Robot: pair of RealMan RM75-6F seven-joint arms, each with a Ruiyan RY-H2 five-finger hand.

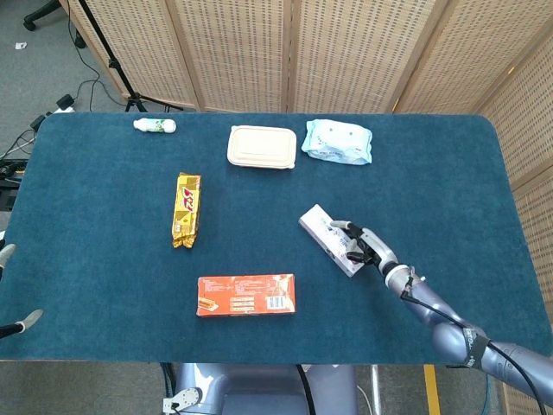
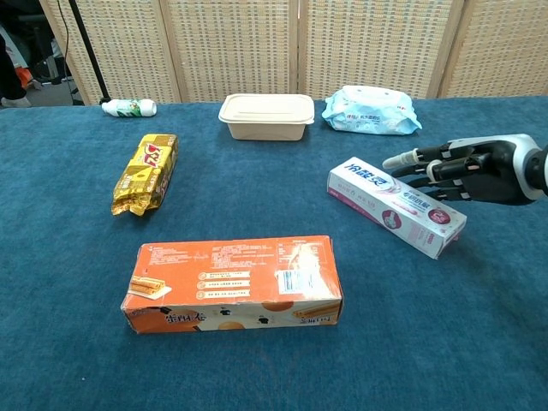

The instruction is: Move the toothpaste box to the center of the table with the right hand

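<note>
The white and pink toothpaste box [image 1: 327, 239] lies slantwise a little right of the table's middle, and in the chest view the toothpaste box [image 2: 396, 206] shows right of centre. My right hand [image 1: 367, 248] pushes against its far right side, fingers behind it. From the chest, the right hand [image 2: 467, 171] reaches in from the right edge behind the box. Whether the box touches the cloth I cannot tell. Only the fingertips of my left hand [image 1: 26, 322] show at the far left table edge, spread apart and holding nothing.
On the blue table [image 1: 104, 277] an orange biscuit box [image 1: 246, 294] lies front centre, and a yellow snack bag [image 1: 187, 208] sits to the left. At the back are a beige lidded container [image 1: 261, 146], a wet-wipes pack [image 1: 337, 142] and a small white bottle [image 1: 155, 125].
</note>
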